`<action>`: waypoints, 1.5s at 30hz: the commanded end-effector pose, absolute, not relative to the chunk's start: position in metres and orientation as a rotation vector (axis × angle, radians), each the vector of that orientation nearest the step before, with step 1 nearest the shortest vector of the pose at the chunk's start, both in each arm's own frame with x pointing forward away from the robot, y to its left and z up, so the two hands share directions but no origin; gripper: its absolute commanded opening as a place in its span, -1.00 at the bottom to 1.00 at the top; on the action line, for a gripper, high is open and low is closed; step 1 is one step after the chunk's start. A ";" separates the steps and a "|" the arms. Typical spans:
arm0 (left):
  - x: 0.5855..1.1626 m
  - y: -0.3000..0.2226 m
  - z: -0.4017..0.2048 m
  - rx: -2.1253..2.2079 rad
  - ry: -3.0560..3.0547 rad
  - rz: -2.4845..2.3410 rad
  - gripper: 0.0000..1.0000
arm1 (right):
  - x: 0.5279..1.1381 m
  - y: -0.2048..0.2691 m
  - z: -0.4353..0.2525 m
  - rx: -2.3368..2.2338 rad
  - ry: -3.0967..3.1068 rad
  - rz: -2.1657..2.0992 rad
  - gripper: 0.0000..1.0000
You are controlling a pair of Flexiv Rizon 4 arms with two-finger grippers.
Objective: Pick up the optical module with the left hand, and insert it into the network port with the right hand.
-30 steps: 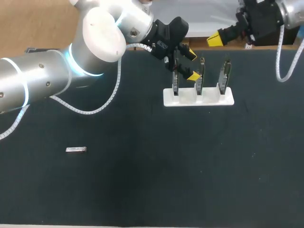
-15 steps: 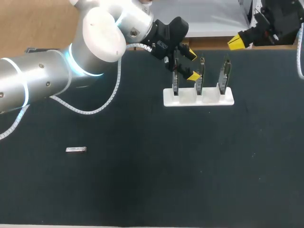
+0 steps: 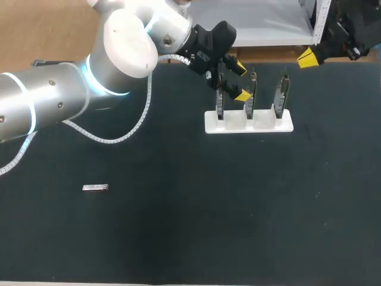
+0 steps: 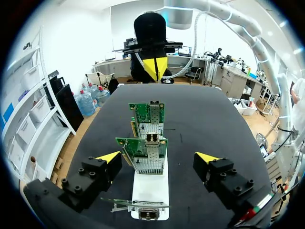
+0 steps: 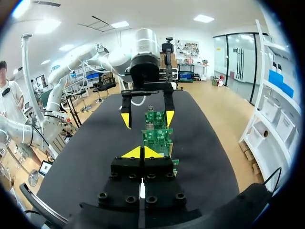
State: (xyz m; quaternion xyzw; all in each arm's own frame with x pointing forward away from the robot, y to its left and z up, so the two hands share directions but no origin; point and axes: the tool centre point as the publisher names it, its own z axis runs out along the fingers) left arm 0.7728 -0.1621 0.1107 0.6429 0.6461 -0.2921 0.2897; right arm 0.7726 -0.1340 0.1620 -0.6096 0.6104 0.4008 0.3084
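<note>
Optical module point(image 3: 95, 188): it lies flat on the black table point(image 3: 178, 238), in the lower left of the head view, well apart from both grippers. Nothing holds it.

Left gripper point(image 3: 240, 81): it is in the upper middle of the frame with its fingers spread, at the left end of the card row on the white holder point(image 3: 262, 126). In its own wrist view the cards run straight out between the open fingers. It pinches nothing.

Right gripper point(image 3: 308, 58): it is in the upper right corner, at the table's far edge. Its wrist view shows the yellow tips pressed together with nothing between them.

Network port point(image 4: 152, 139): a metal cage on an upright card, with no module in it.

Risk, wrong grasp: your left arm is at the cards, not the module. If you close here you will likely clamp the leftmost card point(image 3: 219, 98), which could bend it or tip the holder.

Risk, leaving: a sideways retreat could drag a finger across a card, so go up first.

Risk, pick: the module is thin and flat on the table (little to bite on). A shallow or skewed pinch may make it slide or twist.

Risk, handover: your right gripper is closed. If it arrives like that it could knock the module loose, and a crooked hold would probably jam at the port.
</note>
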 end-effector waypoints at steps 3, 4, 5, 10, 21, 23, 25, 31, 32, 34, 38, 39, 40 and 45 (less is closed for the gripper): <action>0.773 -0.163 0.111 1.717 1.728 -0.777 1.00 | 0.775 -0.134 0.159 -1.606 1.614 1.066 -1.00; 0.773 -0.163 0.111 1.717 1.728 -0.777 1.00 | 0.775 -0.134 0.159 -1.606 1.613 1.066 -1.00; 0.773 -0.163 0.111 1.717 1.728 -0.777 1.00 | 0.775 -0.134 0.158 -1.605 1.612 1.067 -1.00; 0.773 -0.163 0.111 1.717 1.728 -0.777 1.00 | 0.775 -0.136 0.156 -1.589 1.622 1.057 -1.00; 0.773 -0.163 0.111 1.717 1.728 -0.777 1.00 | 0.776 -0.136 0.152 -1.583 1.631 1.050 -1.00; 0.773 -0.163 0.111 1.717 1.728 -0.777 1.00 | 0.776 -0.136 0.152 -1.586 1.632 1.049 -1.00; 0.773 -0.163 0.111 1.717 1.728 -0.777 1.00 | 0.777 -0.136 0.152 -1.584 1.635 1.045 -1.00; 0.773 -0.163 0.111 1.717 1.728 -0.777 1.00 | 0.777 -0.136 0.153 -1.553 1.650 1.024 1.00; 0.773 -0.163 0.111 1.717 1.728 -0.777 1.00 | 0.777 -0.136 0.153 -1.553 1.650 1.024 1.00; 0.773 -0.163 0.111 1.717 1.728 -0.777 1.00 | 0.777 -0.136 0.153 -1.553 1.650 1.024 1.00; 0.773 -0.163 0.111 1.717 1.728 -0.777 1.00 | 0.777 -0.136 0.153 -1.553 1.650 1.024 1.00; 0.773 -0.163 0.111 1.717 1.728 -0.777 1.00 | 0.777 -0.136 0.153 -1.553 1.650 1.024 1.00; 0.773 -0.163 0.111 1.717 1.728 -0.777 1.00 | 0.777 -0.136 0.153 -1.553 1.650 1.024 1.00; 0.773 -0.163 0.111 1.717 1.728 -0.777 1.00 | 0.777 -0.136 0.153 -1.553 1.650 1.024 1.00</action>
